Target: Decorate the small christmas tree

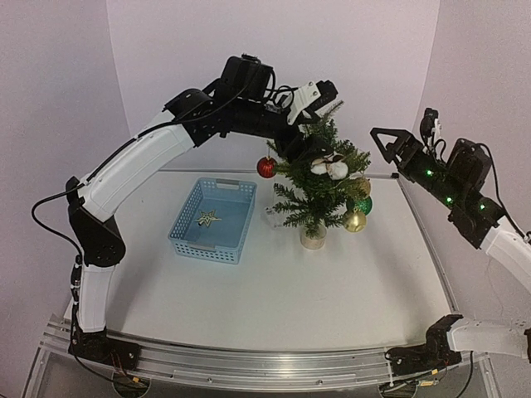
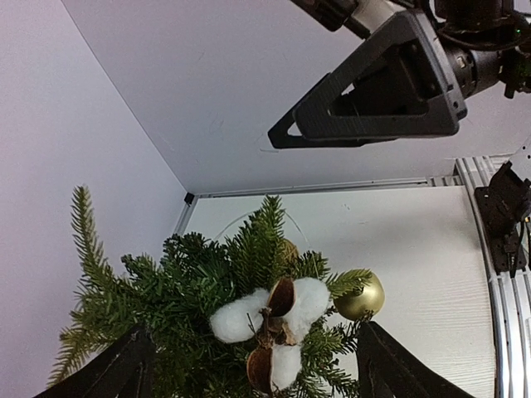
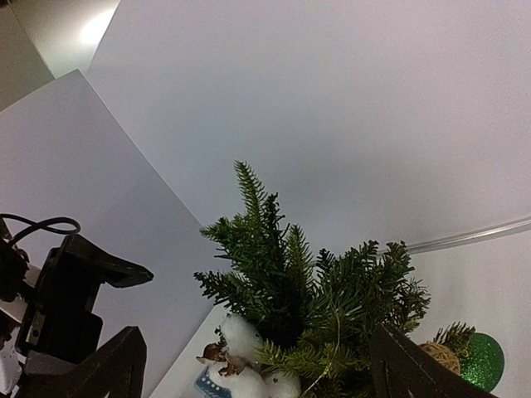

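Note:
The small christmas tree (image 1: 319,178) stands mid-table on its pale round base. A white cotton boll (image 1: 330,167) sits near its top. A red ball (image 1: 266,167) hangs on its left, and a green ball (image 1: 362,205) and a gold ball (image 1: 355,220) on its right. My left gripper (image 1: 314,116) hovers over the treetop, open. In the left wrist view its fingers (image 2: 133,365) stand wide on either side of the cotton boll (image 2: 274,323) without touching it. My right gripper (image 1: 390,143) hangs open to the right of the tree (image 3: 315,282), holding nothing.
A blue slotted basket (image 1: 203,251) sits left of the tree with a gold star ornament (image 1: 207,219) lying in it. A clear object (image 1: 271,217) rests by the tree's base. White walls close in the table's back and sides.

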You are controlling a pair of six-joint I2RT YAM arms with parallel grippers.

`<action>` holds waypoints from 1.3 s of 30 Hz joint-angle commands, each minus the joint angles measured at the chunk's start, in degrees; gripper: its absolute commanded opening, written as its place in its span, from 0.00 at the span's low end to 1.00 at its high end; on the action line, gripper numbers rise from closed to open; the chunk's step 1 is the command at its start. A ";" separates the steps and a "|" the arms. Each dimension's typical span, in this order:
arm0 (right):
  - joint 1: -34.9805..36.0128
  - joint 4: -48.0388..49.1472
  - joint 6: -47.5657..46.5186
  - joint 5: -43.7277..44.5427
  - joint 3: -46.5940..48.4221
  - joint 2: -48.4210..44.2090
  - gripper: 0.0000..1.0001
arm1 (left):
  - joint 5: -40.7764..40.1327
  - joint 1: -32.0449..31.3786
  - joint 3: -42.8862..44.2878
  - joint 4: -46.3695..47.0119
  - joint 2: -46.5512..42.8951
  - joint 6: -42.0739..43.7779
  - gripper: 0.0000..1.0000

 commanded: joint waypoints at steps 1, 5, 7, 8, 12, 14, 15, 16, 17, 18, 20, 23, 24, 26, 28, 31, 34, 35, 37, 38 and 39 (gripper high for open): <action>-0.13 0.85 -1.16 0.01 3.53 0.01 0.93 | 0.85 -0.01 5.36 -3.05 -2.53 0.35 0.85; -0.13 0.79 -1.32 -0.06 4.37 1.01 0.93 | -1.18 1.20 4.25 -4.90 -3.88 0.59 0.88; -0.16 0.80 -1.30 -0.14 4.84 1.30 0.93 | -0.72 2.44 4.58 -6.38 -4.74 -0.12 0.91; -0.16 0.78 -1.33 -0.15 5.07 1.33 0.93 | -0.63 3.23 4.68 -7.19 -5.19 -0.43 0.92; -0.20 0.76 -1.43 0.32 5.54 0.56 0.93 | -0.32 10.53 1.63 -9.38 -8.07 -2.81 0.95; -0.16 0.68 -1.59 1.10 5.31 0.05 0.93 | 0.96 16.76 -3.04 -9.25 -10.00 -5.21 0.94; -0.15 0.67 -1.75 1.42 5.15 -0.13 0.93 | 0.96 19.34 -5.65 -9.07 -10.81 -5.97 0.92; -0.15 0.64 -1.89 1.70 4.99 -0.24 0.93 | 0.32 21.81 -8.89 -8.89 -11.43 -6.32 0.89; -0.14 0.59 -1.94 1.86 4.85 -0.26 0.93 | -0.76 24.18 -12.46 -8.70 -11.70 -6.38 0.84; -0.17 0.59 -1.98 1.93 4.75 -0.20 0.93 | -1.79 25.77 -15.44 -8.76 -11.69 -6.32 0.78; -0.17 0.52 -1.97 1.89 4.66 -0.06 0.93 | -4.46 27.68 -21.28 -9.20 -11.12 -5.77 0.68; -0.17 0.45 -1.97 1.63 4.65 0.25 0.93 | -9.99 28.85 -27.15 -10.77 -8.26 -6.76 0.51; -0.14 0.41 -2.03 1.57 4.61 0.26 0.93 | -10.65 29.59 -27.91 -11.63 -7.06 -7.91 0.46; -0.18 0.33 -2.15 1.53 4.36 0.15 0.93 | -11.48 30.79 -29.66 -13.08 -4.46 -9.73 0.40; -0.11 0.32 -2.10 1.82 3.81 -0.11 0.93 | -12.90 31.19 -31.74 -13.49 -1.83 -11.03 0.39; -0.18 0.32 -1.94 2.09 3.01 -0.49 0.93 | -13.85 31.13 -34.20 -12.66 1.21 -11.80 0.37; -0.19 0.32 -1.81 2.26 2.39 -0.88 0.93 | -18.01 30.89 -32.66 -13.68 6.18 -12.54 0.32; -0.16 0.32 -1.79 2.29 2.21 -0.98 0.93 | -19.29 30.74 -31.56 -14.45 7.90 -12.80 0.31; -0.16 0.32 -1.79 2.36 1.96 -1.08 0.93 | -20.65 30.12 -29.65 -15.34 10.11 -12.94 0.30; -0.13 0.32 -1.80 2.43 1.88 -1.10 0.93 | -21.07 29.73 -29.25 -15.22 10.76 -12.71 0.30; -0.13 0.32 -1.79 2.49 1.81 -1.14 0.93 | -21.44 29.34 -29.14 -14.96 11.12 -12.42 0.30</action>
